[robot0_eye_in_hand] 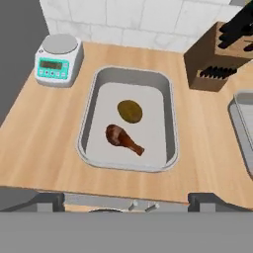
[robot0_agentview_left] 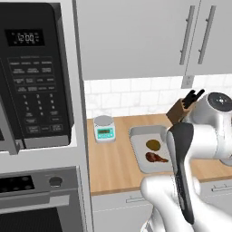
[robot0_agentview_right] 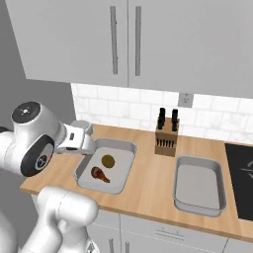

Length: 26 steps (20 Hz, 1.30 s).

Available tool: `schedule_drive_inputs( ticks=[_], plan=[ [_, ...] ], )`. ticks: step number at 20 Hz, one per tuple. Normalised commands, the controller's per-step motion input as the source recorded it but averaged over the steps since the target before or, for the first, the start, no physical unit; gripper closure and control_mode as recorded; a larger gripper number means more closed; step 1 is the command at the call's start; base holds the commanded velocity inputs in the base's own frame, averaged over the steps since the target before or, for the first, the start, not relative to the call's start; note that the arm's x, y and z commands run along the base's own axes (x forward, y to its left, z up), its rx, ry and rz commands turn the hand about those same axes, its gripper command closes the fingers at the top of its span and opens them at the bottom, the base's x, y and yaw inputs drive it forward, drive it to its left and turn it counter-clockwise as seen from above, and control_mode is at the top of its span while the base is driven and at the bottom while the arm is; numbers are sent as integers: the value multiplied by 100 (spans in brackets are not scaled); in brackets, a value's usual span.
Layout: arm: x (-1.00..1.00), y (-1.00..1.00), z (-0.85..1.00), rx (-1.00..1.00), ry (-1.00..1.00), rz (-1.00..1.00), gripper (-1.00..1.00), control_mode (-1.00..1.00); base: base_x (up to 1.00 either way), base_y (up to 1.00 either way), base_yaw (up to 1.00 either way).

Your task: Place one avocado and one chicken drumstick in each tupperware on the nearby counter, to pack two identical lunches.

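A shallow light-grey tupperware (robot0_eye_in_hand: 89, 118) (robot0_agentview_right: 129, 168) (robot0_agentview_left: 136, 152) lies on the wooden counter (robot0_eye_in_hand: 44, 133). In it rest an olive-brown avocado (robot0_eye_in_hand: 130, 111) (robot0_agentview_right: 108, 160) (robot0_agentview_left: 153, 144) and a dark reddish-brown chicken drumstick (robot0_eye_in_hand: 121, 137) (robot0_agentview_right: 99, 174) (robot0_agentview_left: 155, 157), side by side and slightly apart. My gripper (robot0_eye_in_hand: 129, 201) hangs above the tray's near edge, open, its dark fingertips (robot0_eye_in_hand: 47, 200) wide apart with nothing between them. A second, empty tupperware (robot0_agentview_right: 197, 185) (robot0_eye_in_hand: 242, 123) sits further right.
A white scale (robot0_eye_in_hand: 58, 59) (robot0_agentview_left: 104, 128) with a teal display stands left of the filled tray. A wooden knife block (robot0_eye_in_hand: 217, 59) (robot0_agentview_right: 166, 138) stands at the back between the trays. A black cooktop (robot0_agentview_right: 242, 173) is at the far right, a microwave (robot0_agentview_left: 31, 72) at the left.
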Motion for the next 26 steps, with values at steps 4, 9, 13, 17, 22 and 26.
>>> schedule_drive_inputs(
  ticks=[4,9,13,17,22,26],
  plan=[
    [-99,3,0,20,-27,-35,-100,-100,0,0,0],
    [-46,34,-1,1,-9,-5,-100,-100,0,0,0],
    [-39,11,-13,0,0,1,-100,-100,0,0,0],
    [0,0,0,0,0,0,-100,100,-100,0,15],
    [0,0,0,0,0,0,-100,100,-100,1,23],
    [0,0,0,0,0,0,-100,100,-71,80,20]
  ],
)
